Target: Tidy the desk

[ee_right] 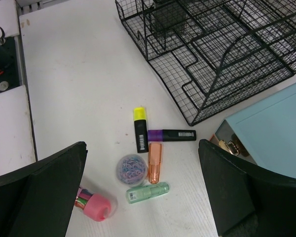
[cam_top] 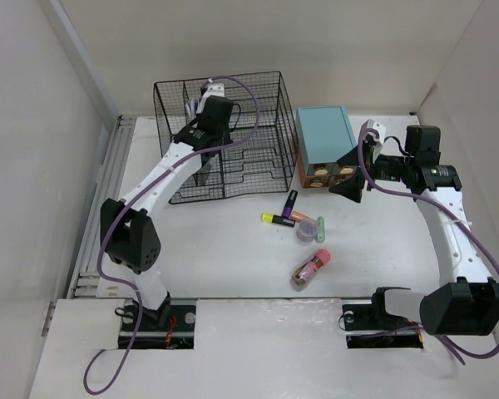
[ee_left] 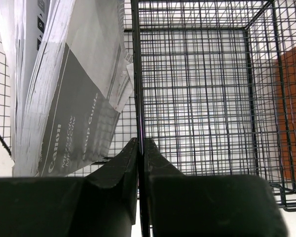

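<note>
The white desk (cam_top: 233, 266) holds a black wire-mesh organizer (cam_top: 258, 158) at the back. My left gripper (cam_top: 200, 110) reaches into its left end. In the left wrist view its jaws (ee_left: 141, 143) are shut on a thin upright wire divider (ee_left: 136, 74), with grey booklets (ee_left: 64, 98) leaning in the compartment to the left. My right gripper (cam_top: 347, 174) hovers open beside the teal drawer box (cam_top: 324, 137). Its fingers (ee_right: 49, 187) frame loose items below with nothing between them: a yellow-capped highlighter (ee_right: 140, 128), a purple one (ee_right: 171, 135), an orange one (ee_right: 155, 163) and a green one (ee_right: 148, 192).
A round tub of coloured clips (ee_right: 132, 169) lies among the highlighters, and a pink-capped container (cam_top: 310, 268) lies on its side nearer the front. White walls close off the back and both sides. The arm bases sit at the near edge.
</note>
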Motion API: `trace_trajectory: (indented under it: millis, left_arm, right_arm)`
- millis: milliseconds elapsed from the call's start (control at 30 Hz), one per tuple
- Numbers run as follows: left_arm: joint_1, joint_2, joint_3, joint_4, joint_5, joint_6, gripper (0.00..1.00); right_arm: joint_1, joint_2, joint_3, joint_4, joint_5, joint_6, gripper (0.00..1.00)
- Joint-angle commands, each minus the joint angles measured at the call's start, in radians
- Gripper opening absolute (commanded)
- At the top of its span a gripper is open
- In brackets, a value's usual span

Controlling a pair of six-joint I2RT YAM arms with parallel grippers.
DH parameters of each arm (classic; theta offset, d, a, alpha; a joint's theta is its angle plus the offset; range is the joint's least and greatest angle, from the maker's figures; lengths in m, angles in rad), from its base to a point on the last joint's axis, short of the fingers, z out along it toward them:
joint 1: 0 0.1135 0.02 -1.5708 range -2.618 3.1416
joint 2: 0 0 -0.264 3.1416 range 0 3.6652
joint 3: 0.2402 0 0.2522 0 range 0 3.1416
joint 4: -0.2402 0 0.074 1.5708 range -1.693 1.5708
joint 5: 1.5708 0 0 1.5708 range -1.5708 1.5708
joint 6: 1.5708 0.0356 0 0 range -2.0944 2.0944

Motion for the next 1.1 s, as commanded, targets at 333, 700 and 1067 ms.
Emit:
trace_trajectory:
  millis: [333, 700, 1067]
  left_arm:
    - [0.103, -0.026, 0.009, 0.011, 0.132, 0.051, 0.00]
    - [0.103, -0.087, -0.013, 0.011, 0.112, 0.031, 0.51]
    - [0.047, -0.204, 0.079, -0.043, 0.145, 0.021, 0.54]
  right_arm:
    - [-0.007, -0.011, 0.039, 0.008, -0.037, -0.025, 1.00]
    - [-0.007, -0.011, 0.039, -0.002, -0.037, -0.025, 1.00]
    - [-0.007, -0.001, 0.039, -0.002, -0.016, -0.034, 1.00]
